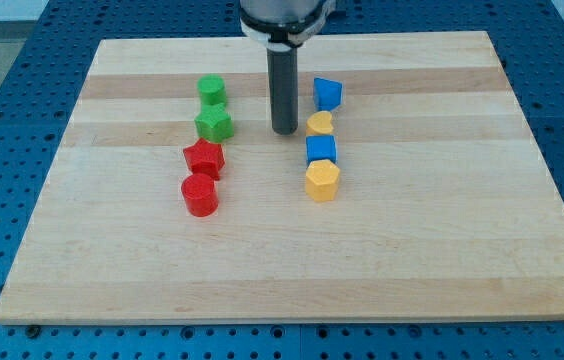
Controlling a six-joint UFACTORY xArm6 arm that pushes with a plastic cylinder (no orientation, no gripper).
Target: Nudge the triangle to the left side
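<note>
our rod has no gripper; my tip [284,131] rests on the table [412,260], beside the yellow block [320,124]. the blue triangle [327,94] is at 2 o'clock, so a leftward push must start from its right.

The table [382,260] is pale striped wood. Blocks come in pairs: green [211,90], red [203,158], blue [328,94], yellow [321,181]. My tip [284,131] is dark grey.
</note>
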